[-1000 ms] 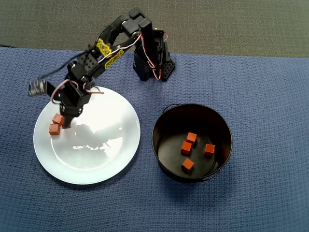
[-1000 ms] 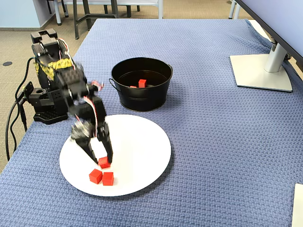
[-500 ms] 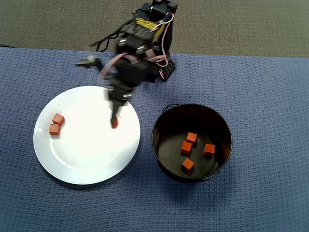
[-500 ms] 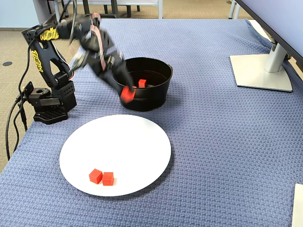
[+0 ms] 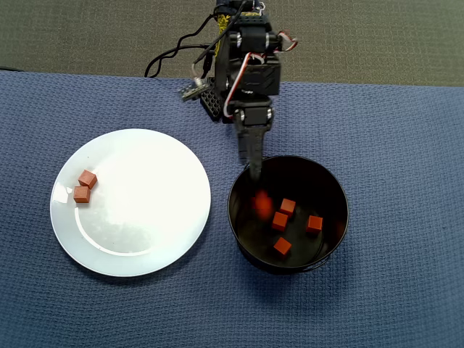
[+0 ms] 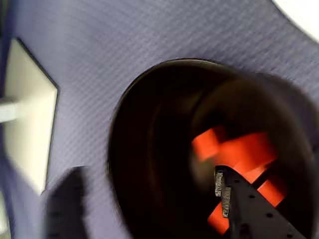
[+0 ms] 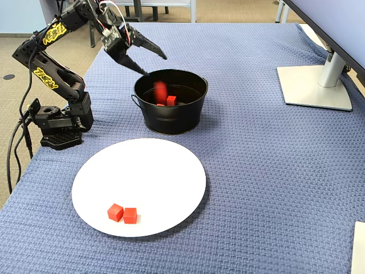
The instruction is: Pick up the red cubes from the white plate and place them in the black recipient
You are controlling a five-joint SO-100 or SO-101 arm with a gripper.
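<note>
two red cubes are seen touching near the plate's left rim in the overhead view, four lie in the black pot, and a blurred fifth is caught mid-air inside it.

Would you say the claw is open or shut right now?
Open. In the fixed view the claw has its two fingers spread apart above the black pot, and a blurred red cube is falling free below it.

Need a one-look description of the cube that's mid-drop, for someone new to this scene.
Find the black pot right of the white plate in the overhead view. The open gripper hangs above its rim. Just under it is one blurred red cube, smeared by motion; the four cubes on the pot floor look sharp.
</note>
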